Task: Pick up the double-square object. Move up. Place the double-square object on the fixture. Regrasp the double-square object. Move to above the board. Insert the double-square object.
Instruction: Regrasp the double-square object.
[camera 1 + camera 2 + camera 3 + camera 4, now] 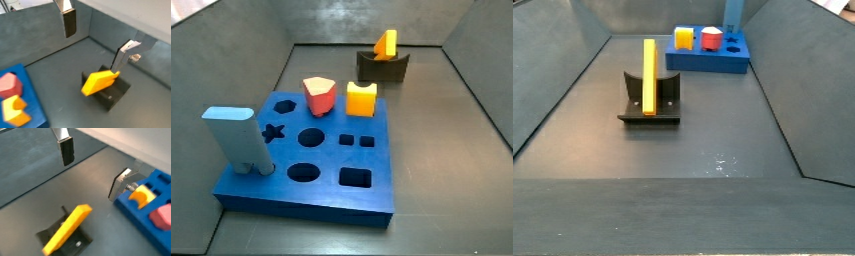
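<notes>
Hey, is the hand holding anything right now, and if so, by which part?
Nothing is held. The hand is open above the floor, its fingers apart with only air between them. The double-square object stands in the fixture, clear of the hand.

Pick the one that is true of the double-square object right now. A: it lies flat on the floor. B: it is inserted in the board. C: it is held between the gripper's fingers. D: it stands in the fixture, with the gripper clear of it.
D: the double-square object stands upright in the fixture, away from the board, while the gripper is open above it and empty.
</notes>
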Motion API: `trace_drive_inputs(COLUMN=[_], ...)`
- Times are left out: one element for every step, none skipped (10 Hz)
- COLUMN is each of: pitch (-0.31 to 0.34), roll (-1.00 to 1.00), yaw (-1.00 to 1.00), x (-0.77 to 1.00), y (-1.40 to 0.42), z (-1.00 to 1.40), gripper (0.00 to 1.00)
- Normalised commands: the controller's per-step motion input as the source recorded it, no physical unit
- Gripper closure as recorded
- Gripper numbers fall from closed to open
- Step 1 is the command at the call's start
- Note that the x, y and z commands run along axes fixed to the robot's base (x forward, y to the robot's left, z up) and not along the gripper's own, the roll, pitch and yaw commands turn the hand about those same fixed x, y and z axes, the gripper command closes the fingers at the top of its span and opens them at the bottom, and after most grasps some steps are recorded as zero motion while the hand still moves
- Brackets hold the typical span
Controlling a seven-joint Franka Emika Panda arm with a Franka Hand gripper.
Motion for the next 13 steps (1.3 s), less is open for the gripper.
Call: trace_drive_inputs(pitch=[0.052,0.061,0.075,0.083,0.109,0.123,0.149,0.171,0.192,0.213,0.247,0.243,0.199], roll=[1.00,1.00,1.00,1.00,1.00,1.00,1.00,1.00,1.00,1.00,1.00,0.89,0.65], yaw=[0.02,0.02,0.03,0.03,0.04,0.05,0.06,0.08,0.10,0.13,0.19,0.23,0.25], x=[0.03,0.04,0.06,0.07,0.09,0.10,0.11,0.11,0.11,0.11,0.11,0.11,0.12], y=[-0.02,-0.02,-0.03,-0.03,-0.03,-0.04,-0.04,-0.05,-0.05,-0.05,-0.05,-0.05,-0.06], z=[0.00,0.00,0.00,0.00,-0.01,-0.01,-0.01,0.00,-0.01,-0.01,-0.01,-0.01,-0.01], gripper=[0.00,0.00,0.00,0.00,0.00,0.00,0.00,0.00,0.00,0.00,0.00,0.00,0.00])
